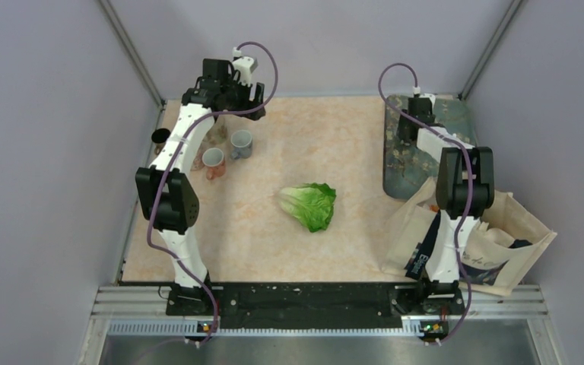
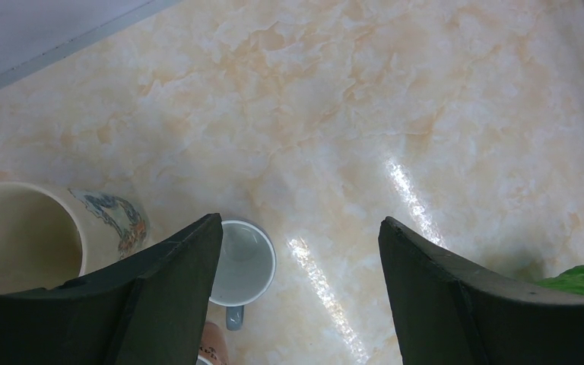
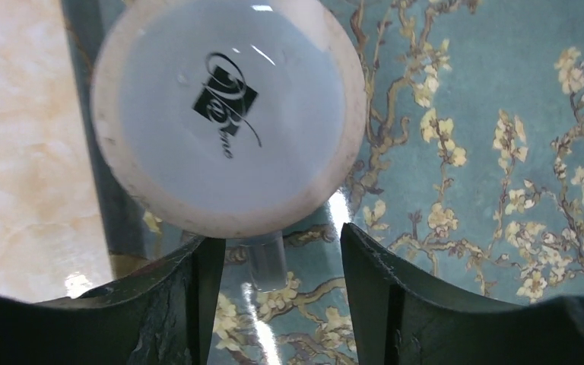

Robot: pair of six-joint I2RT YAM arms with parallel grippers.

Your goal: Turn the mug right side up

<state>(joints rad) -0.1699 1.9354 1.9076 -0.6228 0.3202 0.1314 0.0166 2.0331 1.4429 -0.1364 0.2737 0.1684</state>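
An upside-down white mug (image 3: 228, 114) stands on a blue floral tray (image 3: 502, 152), its flat base with a black logo facing up. Its handle (image 3: 268, 266) points toward my right gripper (image 3: 277, 239), which is open with one finger on each side of the handle, not touching it. In the top view the right gripper (image 1: 418, 106) is over the tray (image 1: 456, 125) at the far right, and the mug is hidden under it. My left gripper (image 2: 299, 222) is open and empty above the far left (image 1: 228, 95).
Upright mugs stand at the far left: a grey-blue one (image 2: 239, 262) (image 1: 241, 142), a cream patterned one (image 2: 38, 236) and a pinkish one (image 1: 213, 160). A lettuce head (image 1: 312, 204) lies mid-table. A canvas tote bag (image 1: 494, 243) sits at the near right.
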